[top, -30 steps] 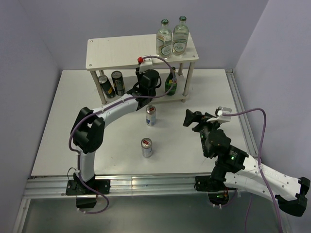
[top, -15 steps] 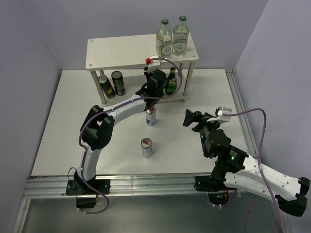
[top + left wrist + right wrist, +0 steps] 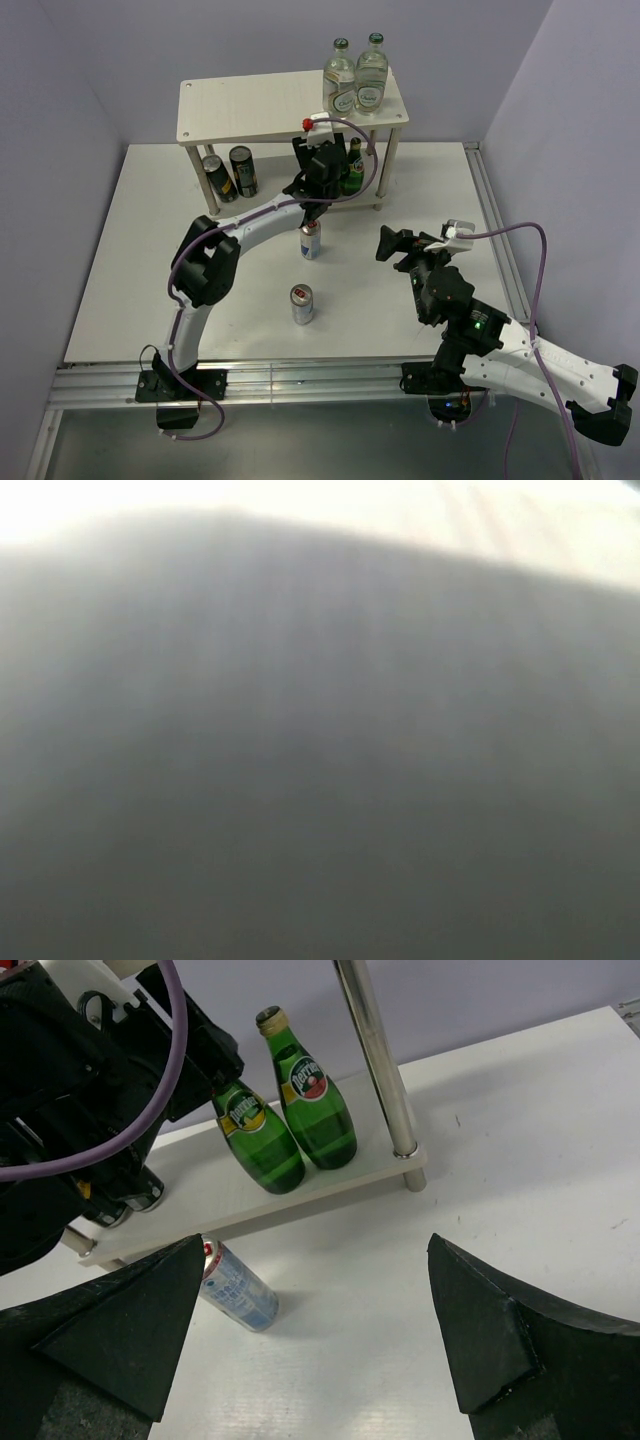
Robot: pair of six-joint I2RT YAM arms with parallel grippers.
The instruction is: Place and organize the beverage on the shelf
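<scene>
Leave the green bottle (image 3: 257,1142) standing upright at your left gripper (image 3: 207,1062), which has opened; your right gripper (image 3: 320,1345) is spread.

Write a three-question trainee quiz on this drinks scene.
1. True or false: both clear bottles stand on the top board of the shelf.
2. How many silver-blue cans stand on the table?
3. The right pincer is: A open and holding nothing; B shut on a can; C shut on a bottle.

Key: 1 true; 2 two; 3 A.
</scene>
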